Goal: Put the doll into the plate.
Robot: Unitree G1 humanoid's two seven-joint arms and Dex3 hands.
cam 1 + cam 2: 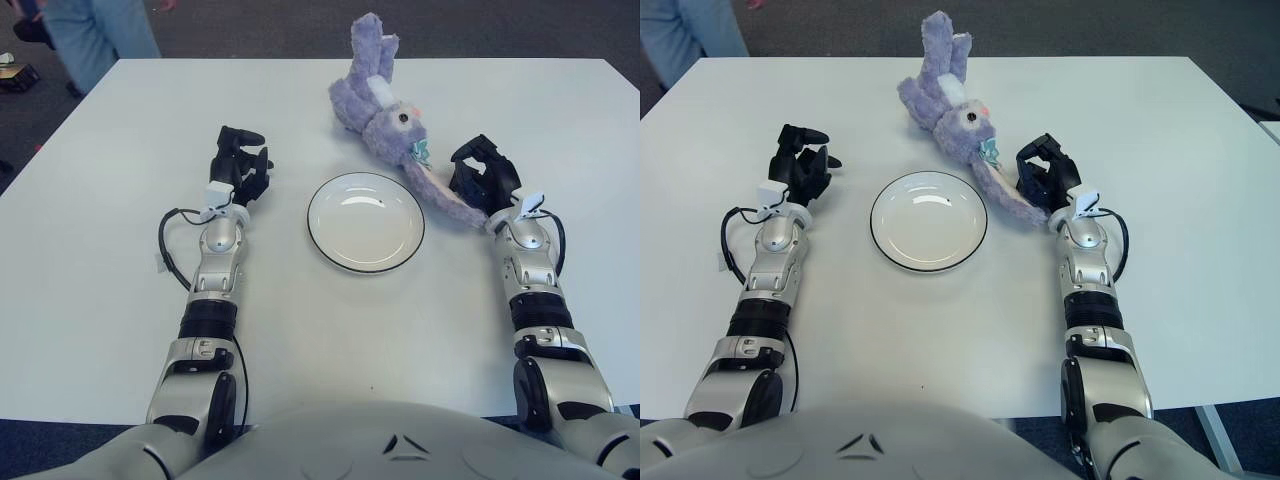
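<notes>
right robot hand (pixel 482 180) curled at doll (pixel 385 110) ear, beside plate (pixel 365 222); left robot hand (pixel 240 165) idle, fingers loosely apart. risk: floppy doll slips, drags, snags plate rim.

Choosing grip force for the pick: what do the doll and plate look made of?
Rabbit doll: soft lavender plush, fuzzy pile visible. Plate: probably glazed ceramic, glossy white with a dark rim line. Right hand touches the doll; left hand shows left of the plate.

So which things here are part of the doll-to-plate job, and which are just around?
Job:
- purple bunny doll, lying beyond the plate
- empty white plate
- right hand, beside the doll's long ear
- left hand, left of the plate

Just around:
- person past the table's far-left corner
</notes>
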